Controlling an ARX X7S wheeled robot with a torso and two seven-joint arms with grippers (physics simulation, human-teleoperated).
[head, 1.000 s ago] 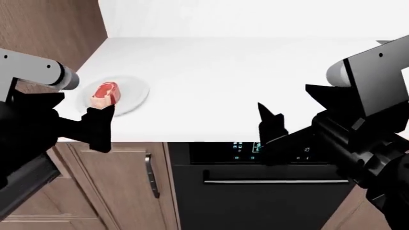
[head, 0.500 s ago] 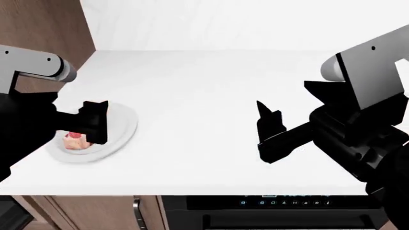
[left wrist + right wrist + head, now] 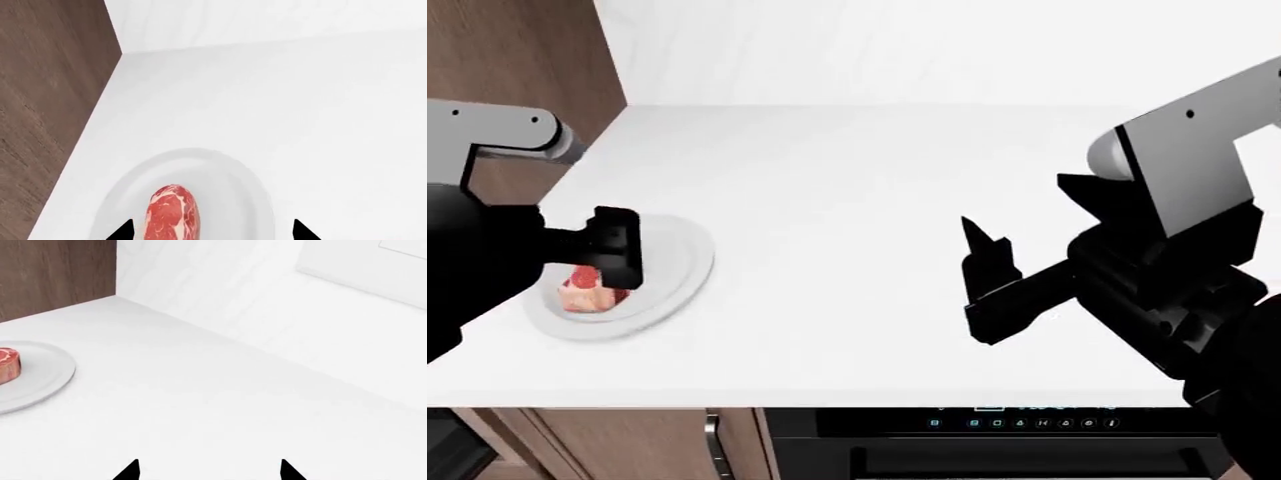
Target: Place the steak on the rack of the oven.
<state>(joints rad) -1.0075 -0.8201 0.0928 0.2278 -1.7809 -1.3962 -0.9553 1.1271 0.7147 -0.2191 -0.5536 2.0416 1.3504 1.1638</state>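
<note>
The steak (image 3: 585, 291) lies on a round white plate (image 3: 683, 262) at the left of the white counter. It also shows in the left wrist view (image 3: 172, 212) and the right wrist view (image 3: 8, 365). My left gripper (image 3: 614, 258) hovers just over the steak, open. In the left wrist view the gripper (image 3: 212, 231) has its jaws wide apart, with the steak between them, close to one fingertip (image 3: 125, 231). My right gripper (image 3: 981, 285) is open and empty above the counter's middle right; it shows too in its wrist view (image 3: 208, 471). The rack and the tall built-in oven are out of view.
A wood cabinet wall (image 3: 507, 50) stands at the left end of the counter (image 3: 854, 180). A white wall (image 3: 934, 50) backs it. Under the front edge is a black oven with a blue display (image 3: 1028, 425) and a wood drawer front (image 3: 601, 445).
The head view has tilted up, so the counter fills more of it. My left gripper has moved from the counter's front edge to over the plate, then eased left. The right arm barely moved.
</note>
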